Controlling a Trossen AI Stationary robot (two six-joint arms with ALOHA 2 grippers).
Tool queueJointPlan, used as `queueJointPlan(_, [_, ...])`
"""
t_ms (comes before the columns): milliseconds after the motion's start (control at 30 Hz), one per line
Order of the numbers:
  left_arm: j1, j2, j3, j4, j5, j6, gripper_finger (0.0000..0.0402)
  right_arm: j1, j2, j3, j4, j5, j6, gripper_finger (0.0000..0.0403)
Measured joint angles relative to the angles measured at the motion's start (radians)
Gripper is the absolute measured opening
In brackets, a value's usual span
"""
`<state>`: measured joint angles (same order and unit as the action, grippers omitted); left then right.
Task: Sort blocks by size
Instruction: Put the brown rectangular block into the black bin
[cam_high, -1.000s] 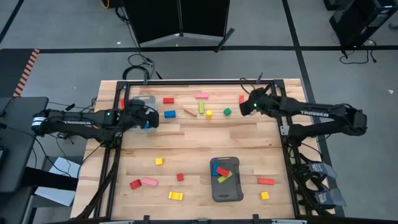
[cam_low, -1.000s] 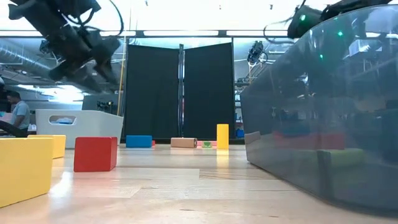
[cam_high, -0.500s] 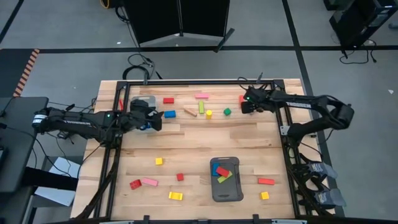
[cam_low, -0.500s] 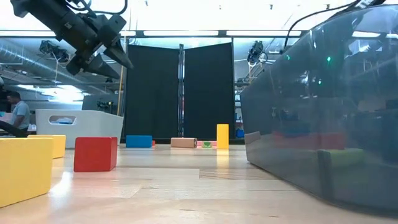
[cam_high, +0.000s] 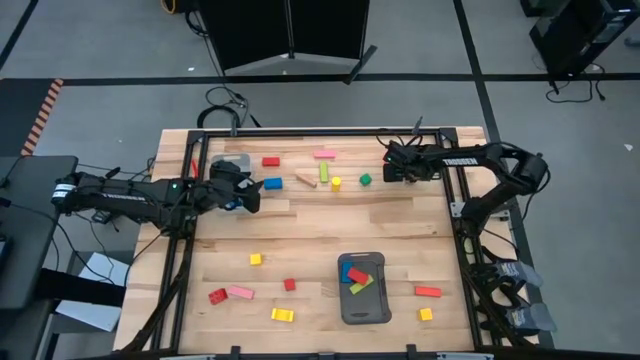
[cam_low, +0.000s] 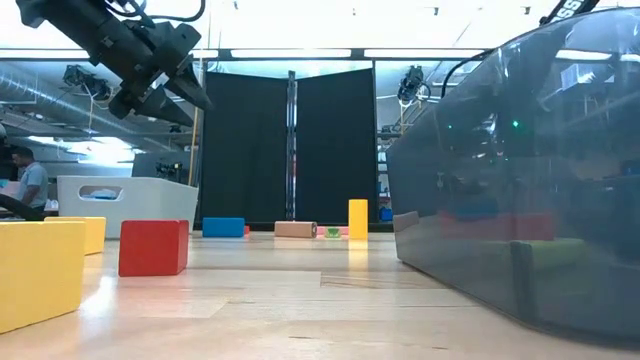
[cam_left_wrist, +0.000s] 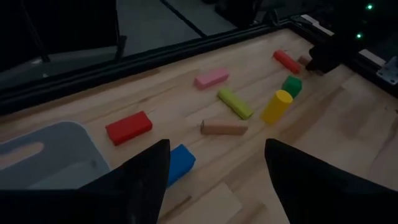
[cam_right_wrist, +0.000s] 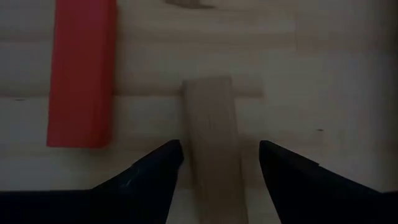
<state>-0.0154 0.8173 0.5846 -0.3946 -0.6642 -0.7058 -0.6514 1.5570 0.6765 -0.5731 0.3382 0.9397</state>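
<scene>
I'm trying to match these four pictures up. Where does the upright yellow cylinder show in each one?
High view: the yellow cylinder stands near the table's far edge, between the lime bar and the green block.
Low view: upright at centre, far back.
Left wrist view: right of centre, beside the green block.
Right wrist view: not in it.
Shared landmark: the green block.

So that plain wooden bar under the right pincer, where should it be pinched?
Probably across its narrow width, near the middle, coming straight down. The plain wooden bar lies flat between the open right pincer fingers, long sides facing them. The red bar beside it lies apart, leaving room for a finger.
</scene>
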Motion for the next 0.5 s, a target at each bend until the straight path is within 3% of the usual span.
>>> queueJointPlan(167, [0.0,0.0,0.0,0.0,0.008,0.022,0.0269,0.001,-0.01,-0.002,0.005,-0.002,-0.036,0.0207])
queueJointPlan(367, [0.0,0.0,0.0,0.01,0.009,0.022,0.0269,0.014,-0.015,-0.002,-0.008,-0.015,-0.081,0.0119])
queueJointPlan(500, [0.0,0.0,0.0,0.027,0.027,0.017,0.0269,0.017,-0.015,-0.002,-0.019,-0.02,-0.118,0.0111])
